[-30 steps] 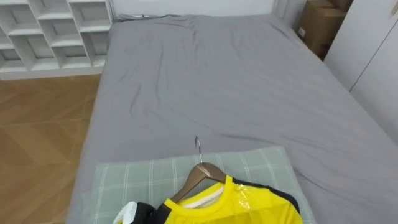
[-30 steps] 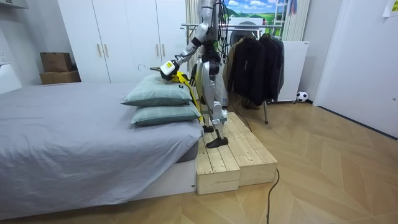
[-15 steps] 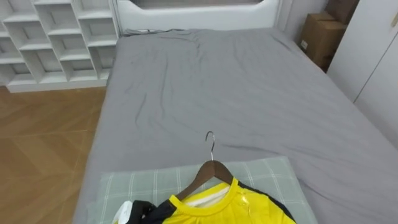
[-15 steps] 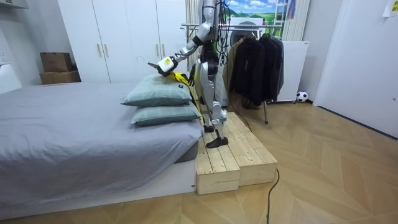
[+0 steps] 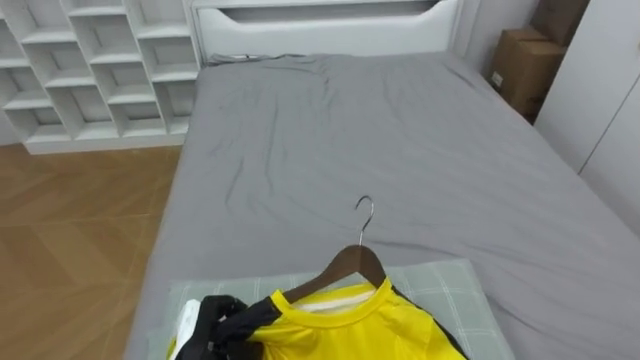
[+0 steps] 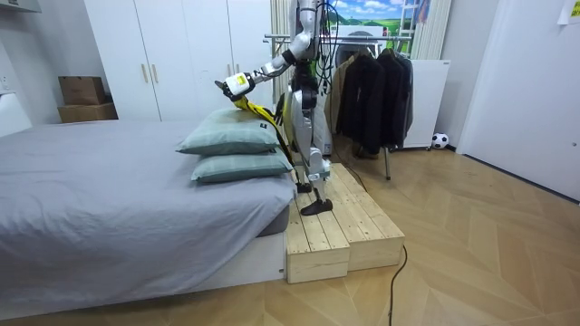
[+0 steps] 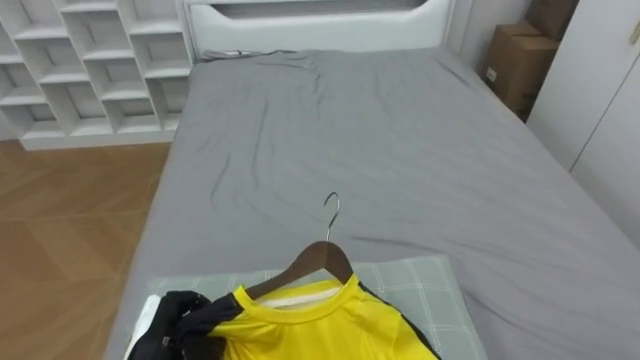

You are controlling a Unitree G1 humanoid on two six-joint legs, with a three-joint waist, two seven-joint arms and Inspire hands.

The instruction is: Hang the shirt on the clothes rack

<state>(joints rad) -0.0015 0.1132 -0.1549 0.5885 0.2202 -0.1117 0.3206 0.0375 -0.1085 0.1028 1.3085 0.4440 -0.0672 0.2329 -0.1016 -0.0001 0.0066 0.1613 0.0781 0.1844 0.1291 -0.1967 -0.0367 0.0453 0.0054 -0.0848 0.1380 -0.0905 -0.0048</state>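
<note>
A yellow shirt (image 5: 360,325) with dark trim hangs on a wooden hanger (image 5: 355,265) whose metal hook (image 5: 364,212) points up. My left hand (image 5: 215,320) is shut on the hanger's left shoulder through the cloth, at the bottom left of the eye views. In the room view that hand (image 6: 237,83) is stretched out over the stacked pillows (image 6: 231,136), and the shirt (image 6: 263,113) trails down from it toward my body. Behind me stands a clothes rail (image 6: 362,38) with dark coats (image 6: 372,100).
I stand on a wooden platform (image 6: 335,226) at the foot of a grey bed (image 5: 400,140). A checked green pillow (image 5: 450,290) lies under the shirt. White cube shelves (image 5: 90,70) stand beyond the bed's far left corner, a cardboard box (image 5: 525,65) at the far right.
My left hand has lifted the hanger and shirt higher off the pillows. The eye view has shifted, showing more of the bed's far end.
</note>
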